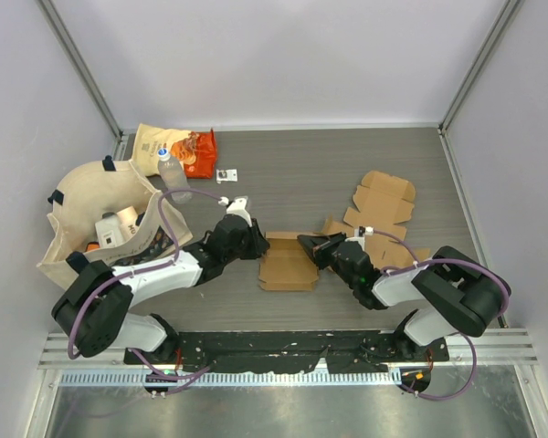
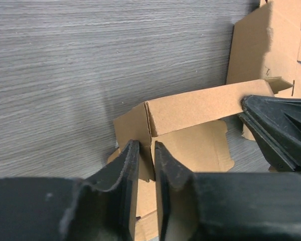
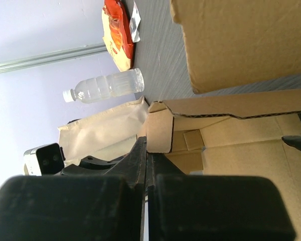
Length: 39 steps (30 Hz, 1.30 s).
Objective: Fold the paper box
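The brown paper box (image 1: 288,262) lies partly folded on the table between my two grippers. In the left wrist view one side wall (image 2: 200,108) stands upright, with a short end flap (image 2: 133,125) bent at its corner. My left gripper (image 2: 146,144) is slightly open around the lower edge of that end flap, at the box's left side (image 1: 258,245). My right gripper (image 3: 146,146) is shut, with its tips against a small folded flap (image 3: 159,131) at the box's right side (image 1: 312,246). Its black finger (image 2: 271,120) touches the end of the upright wall.
A second flat cardboard blank (image 1: 384,203) lies at the right, partly under my right arm. A cloth tote bag (image 1: 100,219) with items stands at the left. Behind it are a plastic bottle (image 1: 172,172), an orange snack packet (image 1: 196,151) and a small white tag (image 1: 226,174).
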Each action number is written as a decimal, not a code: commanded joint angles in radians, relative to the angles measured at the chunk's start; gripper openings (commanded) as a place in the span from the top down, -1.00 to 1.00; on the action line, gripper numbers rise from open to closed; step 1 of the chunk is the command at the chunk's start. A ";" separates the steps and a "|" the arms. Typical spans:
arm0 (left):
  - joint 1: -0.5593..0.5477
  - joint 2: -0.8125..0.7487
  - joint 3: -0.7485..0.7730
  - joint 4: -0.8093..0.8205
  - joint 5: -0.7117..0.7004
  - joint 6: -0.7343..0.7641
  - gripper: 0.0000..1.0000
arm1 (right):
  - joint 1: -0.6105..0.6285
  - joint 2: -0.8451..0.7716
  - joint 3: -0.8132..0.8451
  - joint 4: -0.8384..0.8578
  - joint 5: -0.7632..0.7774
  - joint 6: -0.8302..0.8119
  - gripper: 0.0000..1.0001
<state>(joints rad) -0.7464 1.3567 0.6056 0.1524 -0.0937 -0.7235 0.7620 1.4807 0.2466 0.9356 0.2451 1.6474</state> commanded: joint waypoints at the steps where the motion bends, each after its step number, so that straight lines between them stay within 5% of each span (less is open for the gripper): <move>1: -0.018 0.001 0.033 0.061 0.057 -0.019 0.52 | 0.014 0.015 -0.015 0.006 0.006 -0.020 0.99; 7: -0.018 -0.042 -0.027 0.095 0.078 0.051 0.28 | 0.014 0.018 -0.040 0.029 0.016 -0.014 0.99; 20: -0.018 -0.432 -0.188 -0.034 -0.210 0.191 0.18 | 0.014 -0.010 -0.030 -0.007 0.008 -0.026 0.99; 24: -0.018 -0.345 -0.126 -0.128 -0.299 0.183 0.28 | 0.014 -0.016 -0.027 -0.017 0.011 -0.023 0.99; 31: -0.018 -0.171 -0.073 0.004 -0.066 0.252 0.30 | 0.014 -0.011 -0.024 -0.020 0.005 -0.020 0.99; 39: -0.042 -0.079 -0.032 0.064 -0.046 0.280 0.20 | 0.016 -0.008 -0.023 -0.012 0.002 -0.017 0.99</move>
<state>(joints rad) -0.7750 1.2469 0.5140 0.1257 -0.1684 -0.4847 0.7704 1.4769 0.2234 0.9596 0.2447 1.6512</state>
